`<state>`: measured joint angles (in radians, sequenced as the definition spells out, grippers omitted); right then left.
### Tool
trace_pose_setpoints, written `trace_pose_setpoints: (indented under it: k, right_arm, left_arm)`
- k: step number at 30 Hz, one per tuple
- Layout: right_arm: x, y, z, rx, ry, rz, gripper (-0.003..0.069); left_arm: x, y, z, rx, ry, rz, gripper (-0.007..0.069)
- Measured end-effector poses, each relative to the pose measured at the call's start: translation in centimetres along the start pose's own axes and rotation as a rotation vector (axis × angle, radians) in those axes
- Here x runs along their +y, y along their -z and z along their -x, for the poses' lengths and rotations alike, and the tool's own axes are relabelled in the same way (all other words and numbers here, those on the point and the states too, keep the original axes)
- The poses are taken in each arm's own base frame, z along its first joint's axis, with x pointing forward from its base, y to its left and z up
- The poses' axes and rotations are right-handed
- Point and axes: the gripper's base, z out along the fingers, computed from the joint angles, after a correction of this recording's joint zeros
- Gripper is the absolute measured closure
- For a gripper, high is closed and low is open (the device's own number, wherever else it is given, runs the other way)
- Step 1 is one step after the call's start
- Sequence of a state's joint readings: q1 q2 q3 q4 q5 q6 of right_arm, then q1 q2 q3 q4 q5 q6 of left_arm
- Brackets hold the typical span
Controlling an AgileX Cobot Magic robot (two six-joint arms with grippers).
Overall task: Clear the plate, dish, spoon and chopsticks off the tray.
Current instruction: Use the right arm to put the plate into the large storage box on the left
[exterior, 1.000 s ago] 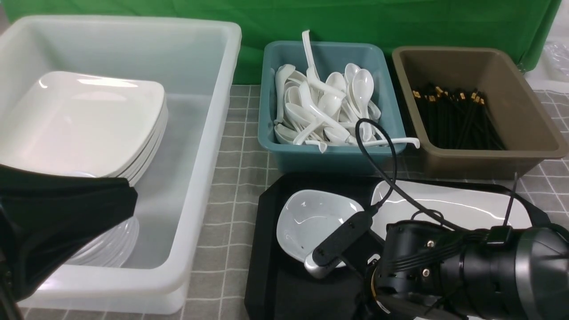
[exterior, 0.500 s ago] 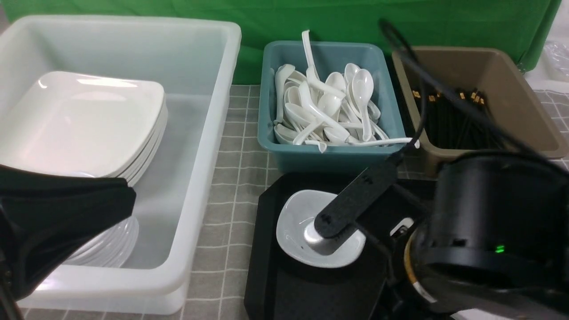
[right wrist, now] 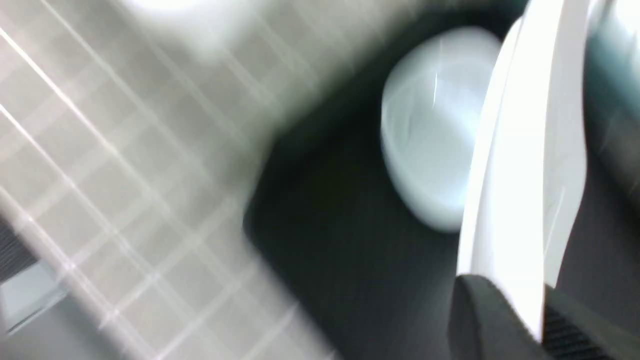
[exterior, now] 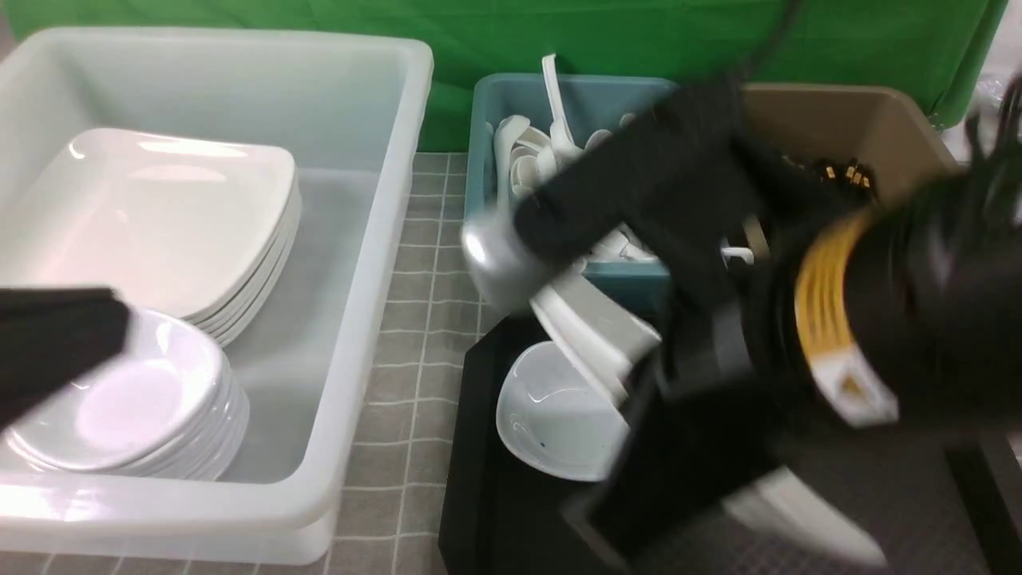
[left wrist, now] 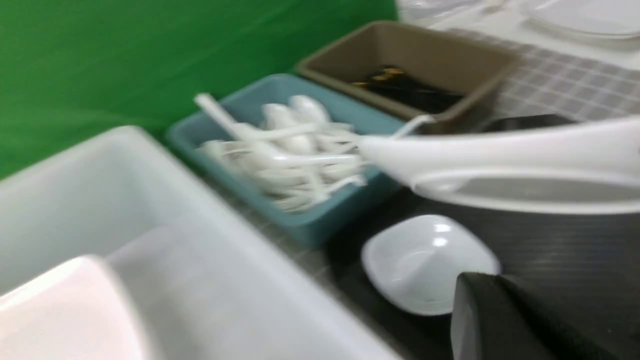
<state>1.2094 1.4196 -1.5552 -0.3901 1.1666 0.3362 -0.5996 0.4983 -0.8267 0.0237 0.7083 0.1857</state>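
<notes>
White on black: pinches the plate (exterior: 595, 335) by its rim in the right gripper (right wrist: 542, 325), tilted above the tray (exterior: 479, 479), likely to clear the dish (exterior: 547, 415); holds left gripper (left wrist: 492, 315) shut, empty.

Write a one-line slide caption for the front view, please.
The right gripper holds the plate tilted above the tray; the dish sits on it.
</notes>
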Motion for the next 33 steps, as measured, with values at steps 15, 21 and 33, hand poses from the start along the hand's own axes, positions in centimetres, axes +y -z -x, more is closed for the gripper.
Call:
trace_pose_setpoints:
  k: [15, 21, 33]
  right_arm:
    - [3.0, -5.8, 15.2, -0.552, 0.68, -0.073, 0.0595]
    - [4.4, -15.5, 17.2, -0.55, 0.839, -0.091, 0.0595]
    - [4.5, -28.6, 16.3, -0.562, 1.032, -0.148, 0.0595]
  left_arm:
    - [2.8, 8.2, -3.7, 0.129, 0.146, 0.365, 0.0611]
    - [2.6, 10.7, -5.4, 0.094, 0.206, 0.387, 0.0611]
    - [1.8, 11.2, -5.8, 0.083, 0.248, 0.306, 0.0611]
